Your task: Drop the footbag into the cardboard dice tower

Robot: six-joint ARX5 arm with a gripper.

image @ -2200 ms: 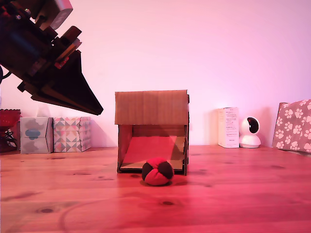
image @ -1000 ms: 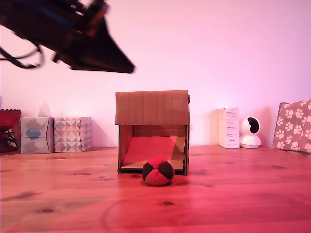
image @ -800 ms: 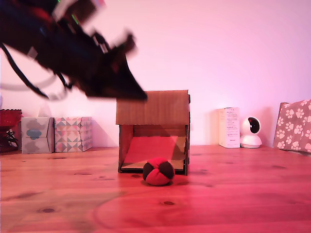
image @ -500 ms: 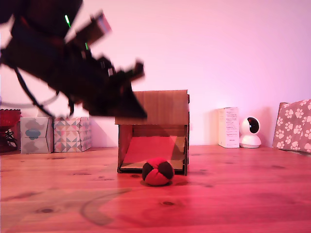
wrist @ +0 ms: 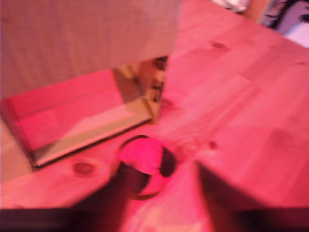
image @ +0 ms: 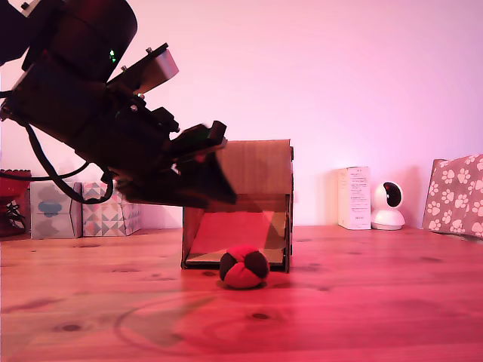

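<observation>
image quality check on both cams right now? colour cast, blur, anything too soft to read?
Exterior view: strong pink-red cast, mostly sharp; the footbag and cardboard dice tower read clearly, the gripper is a dark silhouette, slightly smeared at the tip. Wrist view: same red cast, heavy blur throughout; the fingers are only dark shapes, so open or shut is unreadable.

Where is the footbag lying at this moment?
In the exterior view, the footbag lies on the wooden table, just in front of the cardboard dice tower and its lower opening.
</observation>
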